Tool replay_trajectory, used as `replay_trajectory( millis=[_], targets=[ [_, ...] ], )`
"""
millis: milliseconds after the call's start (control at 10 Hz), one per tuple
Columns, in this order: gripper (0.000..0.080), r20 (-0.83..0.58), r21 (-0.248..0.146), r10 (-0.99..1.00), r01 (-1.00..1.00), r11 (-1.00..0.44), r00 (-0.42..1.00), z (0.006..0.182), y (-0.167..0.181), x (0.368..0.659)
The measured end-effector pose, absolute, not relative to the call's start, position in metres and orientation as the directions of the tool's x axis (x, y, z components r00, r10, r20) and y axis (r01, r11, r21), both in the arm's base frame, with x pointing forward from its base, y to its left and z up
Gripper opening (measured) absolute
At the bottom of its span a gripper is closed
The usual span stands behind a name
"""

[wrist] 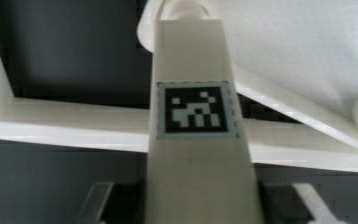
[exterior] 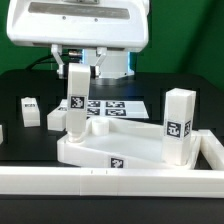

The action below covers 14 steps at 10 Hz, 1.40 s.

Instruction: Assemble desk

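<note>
On the black tabletop (exterior: 165,90), one desk slab (exterior: 110,150) lies flat, rim upward, just behind a long white rail (exterior: 100,182) that turns back at the exterior view's right. Four square white legs are in view. The held leg (exterior: 75,100) stands almost upright with its lower end at the slab's corner on the exterior view's left. The one gripper (exterior: 76,68) is closed on its upper end, a finger on each side. In the wrist view the same leg (wrist: 197,120) runs down between the fingers (wrist: 114,195) towards the slab (wrist: 318,130), showing one square tag. The second leg (exterior: 178,125) stands upright at the slab's corner on the exterior view's right, free of the gripper. Two loose legs, the outer loose leg (exterior: 30,110) and the inner loose leg (exterior: 55,118), rest on the tabletop to the exterior view's left of the slab. One marker board (exterior: 115,107) lies flat behind the slab.
</note>
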<state>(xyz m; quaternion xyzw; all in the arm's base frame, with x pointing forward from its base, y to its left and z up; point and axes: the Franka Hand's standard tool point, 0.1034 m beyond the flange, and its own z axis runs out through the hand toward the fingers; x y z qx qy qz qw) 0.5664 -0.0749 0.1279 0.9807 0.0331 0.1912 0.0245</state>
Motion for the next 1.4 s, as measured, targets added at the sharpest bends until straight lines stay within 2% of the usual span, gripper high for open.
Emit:
replay_trajectory(
  millis=[400,600,700,800,1000,1100,1200,1400],
  targets=[
    [0.0290,0.365,0.065,0.076,0.056,-0.996,0.928,0.1200,-0.0747,0.5635],
    [0.0290,0.400,0.096,0.087,0.053,-0.994,0.913,0.1198,-0.0741,0.5610],
    [0.0290,0.438,0.133,0.100,0.045,-0.990,0.894,0.1196,-0.0752,0.5575],
    [0.0290,0.459,0.153,0.109,0.042,-0.987,0.882,0.1197,-0.0750,0.5562],
    [0.0298,0.456,0.150,0.107,0.042,-0.988,0.883,0.1196,-0.0753,0.5567],
    [0.0476,0.456,0.150,0.107,0.043,-0.988,0.883,0.1194,-0.0753,0.5566],
    [0.0609,0.456,0.150,0.107,0.043,-0.988,0.883,0.1194,-0.0753,0.5566],
    [0.0637,0.455,0.150,0.107,0.043,-0.988,0.884,0.1193,-0.0755,0.5567]
  ],
)
